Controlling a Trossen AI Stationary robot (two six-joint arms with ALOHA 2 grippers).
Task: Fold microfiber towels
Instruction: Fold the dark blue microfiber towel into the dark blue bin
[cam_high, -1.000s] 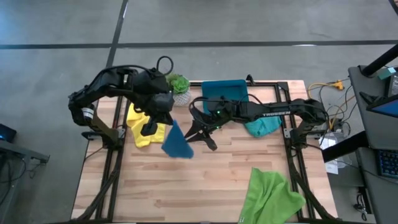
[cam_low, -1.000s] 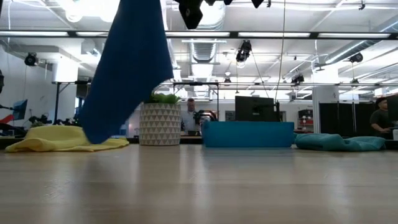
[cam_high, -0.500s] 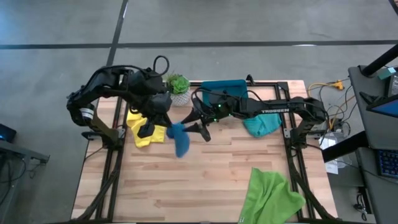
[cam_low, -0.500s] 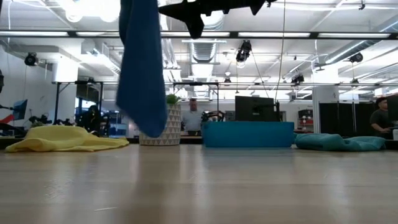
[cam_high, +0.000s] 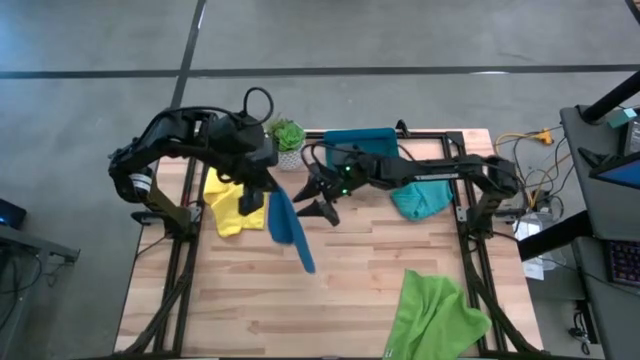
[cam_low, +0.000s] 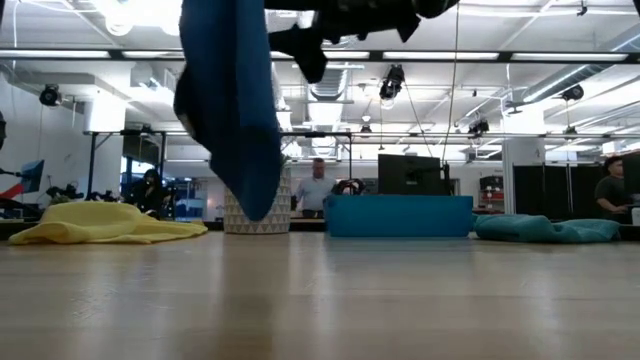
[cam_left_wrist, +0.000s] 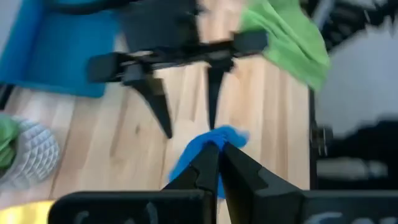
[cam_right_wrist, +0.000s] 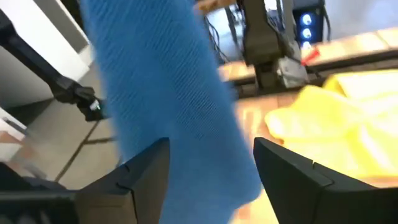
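Observation:
A blue microfiber towel hangs in the air over the table's middle left, with my left gripper shut on its top. Its lower end is clear of the wood. My right gripper stands open just to the towel's right; in the right wrist view the towel hangs right in front of the gap between its fingers, and no touch shows. A yellow towel lies crumpled at the far left, a teal towel at the far right, and a light green towel drapes over the near right edge. My left gripper pinches a bunched upper part of the blue towel between its two shut fingers. The fingers slant down from the table's left. The towel hangs slack below them in a narrow gathered strip, lifted clear of the table.
A teal-blue tray and a potted plant stand at the far edge behind the grippers. Bare wood lies toward the near edge. People and desks show in the room beyond the table.
My left gripper has rolled in place, and the blue towel has swung and turned from a broad triangle into a narrow strip whose lower end points toward the near edge. My right gripper has opened wider.

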